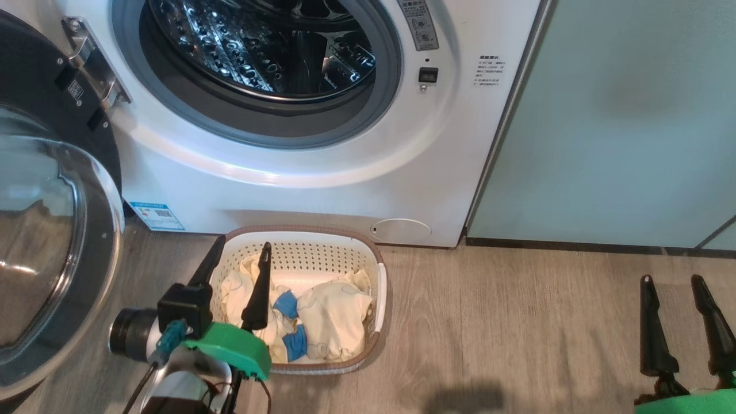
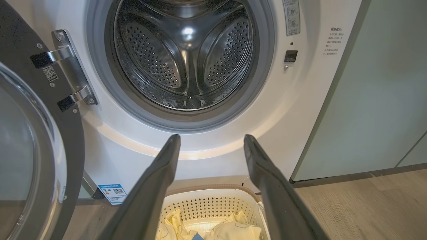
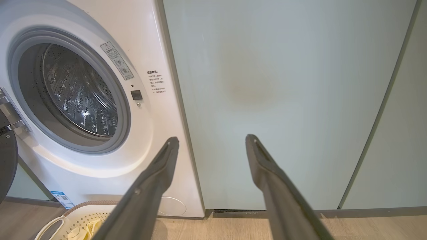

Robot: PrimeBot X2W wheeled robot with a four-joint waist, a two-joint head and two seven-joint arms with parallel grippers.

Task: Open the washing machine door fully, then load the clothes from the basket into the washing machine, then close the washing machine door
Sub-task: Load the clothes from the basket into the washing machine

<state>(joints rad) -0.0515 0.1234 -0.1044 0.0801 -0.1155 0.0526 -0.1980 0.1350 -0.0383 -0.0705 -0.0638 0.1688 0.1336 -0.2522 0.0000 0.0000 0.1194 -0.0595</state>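
Note:
The washing machine (image 1: 322, 190) stands with its steel drum (image 2: 186, 56) bare. Its black washing machine door (image 1: 46, 230) is swung wide open to the left. On the floor in front sits the cream basket (image 1: 376, 287) holding pale yellow and blue clothes (image 1: 333, 322). My left gripper (image 1: 241, 247) hovers open over the basket's left side, nothing between its fingers; in the left wrist view its gripper (image 2: 211, 138) points toward the machine's front below the drum. My right gripper (image 1: 673, 282) stands open at the lower right, facing the green cabinet.
Pale green cabinet doors (image 1: 621, 126) stand right of the machine. Wood-look floor (image 1: 517, 333) stretches between the basket and my right gripper. The open door's hinge (image 1: 92, 63) sits at the machine's upper left.

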